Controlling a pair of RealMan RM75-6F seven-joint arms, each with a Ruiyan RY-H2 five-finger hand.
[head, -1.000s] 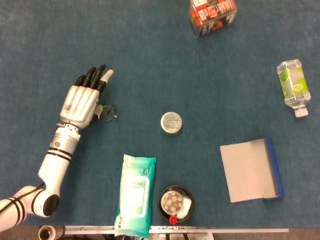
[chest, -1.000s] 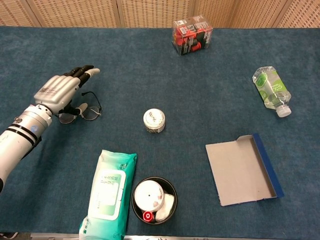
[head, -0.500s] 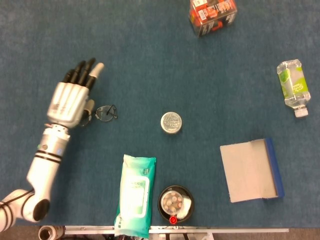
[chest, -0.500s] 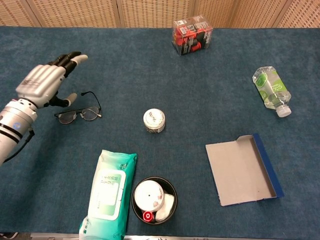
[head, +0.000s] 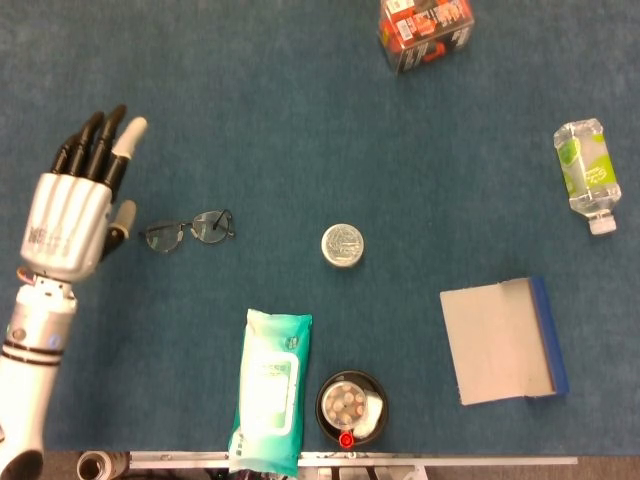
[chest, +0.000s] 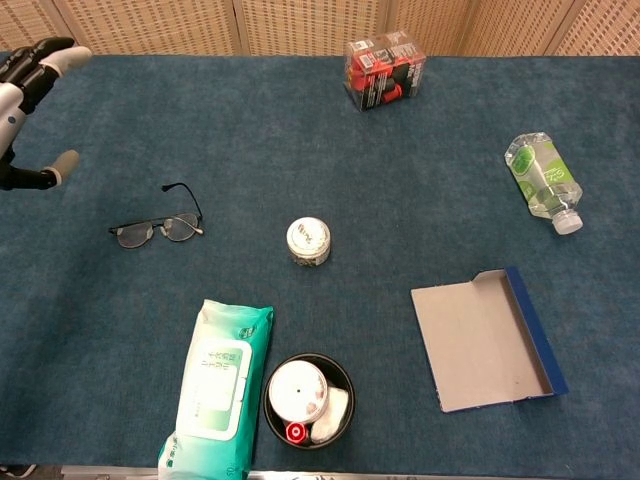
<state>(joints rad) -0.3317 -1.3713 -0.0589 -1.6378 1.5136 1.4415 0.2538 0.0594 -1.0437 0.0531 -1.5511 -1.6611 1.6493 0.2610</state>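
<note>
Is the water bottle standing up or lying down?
Lying down. The water bottle rests on its side on the blue table, with its cap pointing toward the near edge.

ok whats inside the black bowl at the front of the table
The black bowl holds a round white container, a small red cap and a white piece beside them. Whatever lies beneath these is covered.

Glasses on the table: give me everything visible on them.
The glasses are thin, dark wire-framed, with two rounded clear lenses. They lie flat on the blue table cloth, apparently lenses down, only one temple unfolded; in the chest view one temple arcs up away from the camera. Nothing touches them. The left robot hand, fingers spread and holding nothing, is off to their left, apart from them. A small round tin sits to their right, a wipes pack nearer the camera.
</note>
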